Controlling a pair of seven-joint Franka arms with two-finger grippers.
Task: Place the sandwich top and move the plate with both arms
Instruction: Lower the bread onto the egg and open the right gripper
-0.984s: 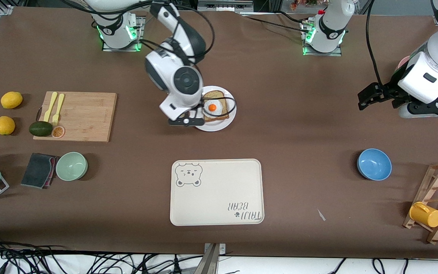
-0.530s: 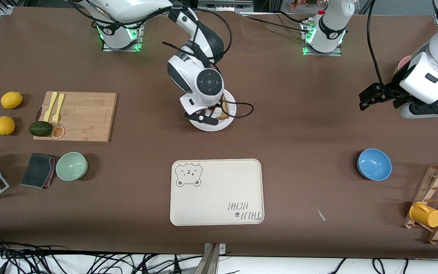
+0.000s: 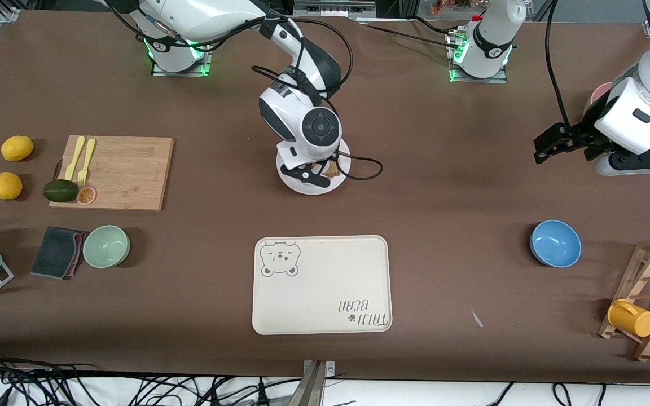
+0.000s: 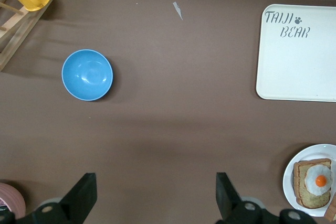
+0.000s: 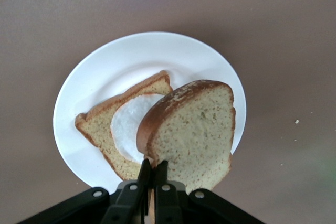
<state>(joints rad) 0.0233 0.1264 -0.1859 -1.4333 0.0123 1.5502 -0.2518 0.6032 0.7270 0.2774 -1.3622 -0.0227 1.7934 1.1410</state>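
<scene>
the sandwich top [image 5: 191, 135] is a light, speckled wholegrain slice with a darker brown crust curving round its edge, bare on the face that shows. the right gripper [image 5: 152, 182] has it pinched by one edge, fingers closed tight on it, and holds it tilted in the air over the plate [image 5: 105, 72]. on that round white plate lies the other slice [image 5: 102, 124] with a fried egg [image 5: 128, 124] on it, and the held slice covers part of the egg in the right wrist view. in the front view the right arm's wrist hides most of the plate [image 3: 302, 186], only its rim showing.

the left gripper [image 4: 152, 195] hangs over bare table at the left arm's end, fingers spread wide with nothing between them; that arm waits.

around the plate the brown table is bare on all sides. the cream tray [image 3: 321, 284] with the bear drawing sits nearer the front camera, well apart from the plate. the cutting board [image 3: 122, 172] lies toward the right arm's end, the blue bowl [image 3: 555, 243] toward the left arm's end, both well apart from the plate. a black cable [image 3: 367, 169] loops just beside the plate's rim.
</scene>
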